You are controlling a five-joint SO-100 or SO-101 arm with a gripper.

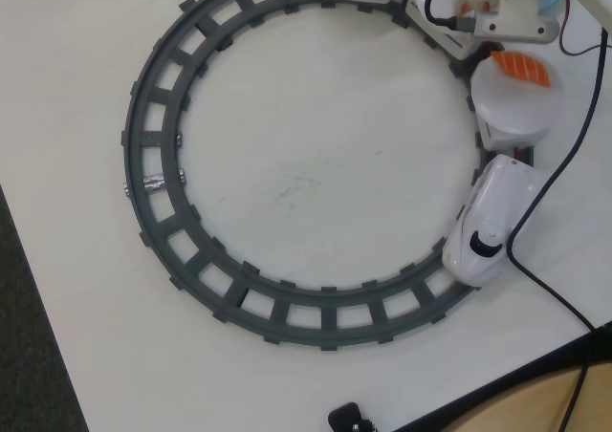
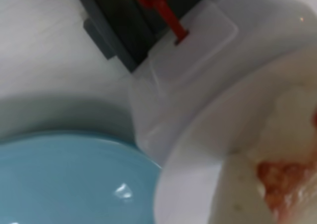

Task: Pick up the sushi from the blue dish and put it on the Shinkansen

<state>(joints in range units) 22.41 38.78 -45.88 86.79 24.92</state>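
White plastic and loose cabling are most of what I get of the arm (image 1: 507,7) in the overhead view; it sits at the top right edge, reaching in over the track, with a black lead and a red wire trailing off its body; the gripper itself is not distinguishable there, so I cannot tell from this view how its jaws stand. Under it lies a pale table (image 1: 316,164) carrying a grey circular track (image 1: 153,155); a dark floor strip shows at the left edge and a wood-toned corner at the bottom right. On the track's right side stands the Shinkansen (image 1: 486,224), nose toward the bottom of the view, and the car behind it carries a round white plate (image 1: 516,107); the sushi (image 1: 521,67) (orange topping) rests on that plate's upper rim, just below the arm.

From the wrist view everything is close and blurred; the blue dish (image 2: 64,179) fills the lower left, a white plate (image 2: 198,159) overlaps the right, and an orange-flecked patch (image 2: 277,184) sits at the lower right; a red hook (image 2: 163,8) joins a white car to the dark track above; no fingers show, so the gripper's opening is beyond me.
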